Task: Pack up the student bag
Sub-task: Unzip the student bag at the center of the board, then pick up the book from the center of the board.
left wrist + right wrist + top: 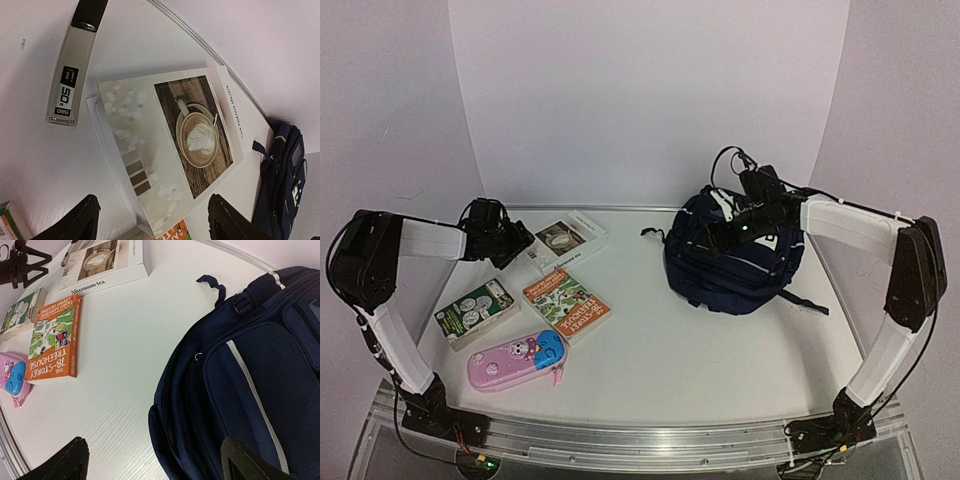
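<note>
The student bag [730, 265] is a navy backpack with thin pale stripes, lying at the back right of the table. It fills the right of the right wrist view [250, 380], zips closed as far as shown. My right gripper [722, 240] hovers over the bag's top and is open and empty [152, 467]. My left gripper [516, 242] is at the far left, open and empty [152, 225], just left of a white book with a coffee photo [170, 145].
The white coffee book [565, 240] lies back left. An orange book [567, 302], a green book [477, 310] and a pink-and-blue pencil case [517, 360] lie front left. A grey stapler [72, 75] lies beside the white book.
</note>
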Available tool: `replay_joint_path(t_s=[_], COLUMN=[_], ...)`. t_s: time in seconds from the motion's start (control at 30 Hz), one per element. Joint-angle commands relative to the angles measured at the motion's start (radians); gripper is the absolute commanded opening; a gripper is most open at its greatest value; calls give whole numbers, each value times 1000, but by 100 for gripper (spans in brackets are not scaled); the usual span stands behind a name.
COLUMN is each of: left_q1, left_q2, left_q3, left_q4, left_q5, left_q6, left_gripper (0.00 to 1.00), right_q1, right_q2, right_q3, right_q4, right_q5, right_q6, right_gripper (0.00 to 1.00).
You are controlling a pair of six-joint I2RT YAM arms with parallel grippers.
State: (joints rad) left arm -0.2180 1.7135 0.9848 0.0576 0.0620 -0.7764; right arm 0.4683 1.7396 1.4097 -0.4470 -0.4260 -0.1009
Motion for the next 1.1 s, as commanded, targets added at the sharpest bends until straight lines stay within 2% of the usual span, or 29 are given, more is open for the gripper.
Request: replay_joint_path(t_s=[0.0, 0.4, 0.57, 0.83, 1.07], left_q1=[10, 21, 21, 22, 21], left_q2=[71, 215, 234, 224, 173], left_q3=[6, 46, 58, 64, 101], left_q4=[126, 230, 248, 271, 274], left_q5=[68, 111, 110, 135, 196], left_q6=[-18, -62, -59, -58, -66], left_gripper=[71, 51, 34, 1, 0], right_q1=[1, -6, -5, -6, -19], right_q2=[-70, -84, -84, -89, -85], right_q3=[-21, -30, -40, -48, -27], right_q4=[-11, -32, -34, -35, -45], right_q5=[-7, -13, -18, -22, -52], right_q6=[-4, -11, -11, -8, 25], right_gripper=[92, 92, 92, 92, 94])
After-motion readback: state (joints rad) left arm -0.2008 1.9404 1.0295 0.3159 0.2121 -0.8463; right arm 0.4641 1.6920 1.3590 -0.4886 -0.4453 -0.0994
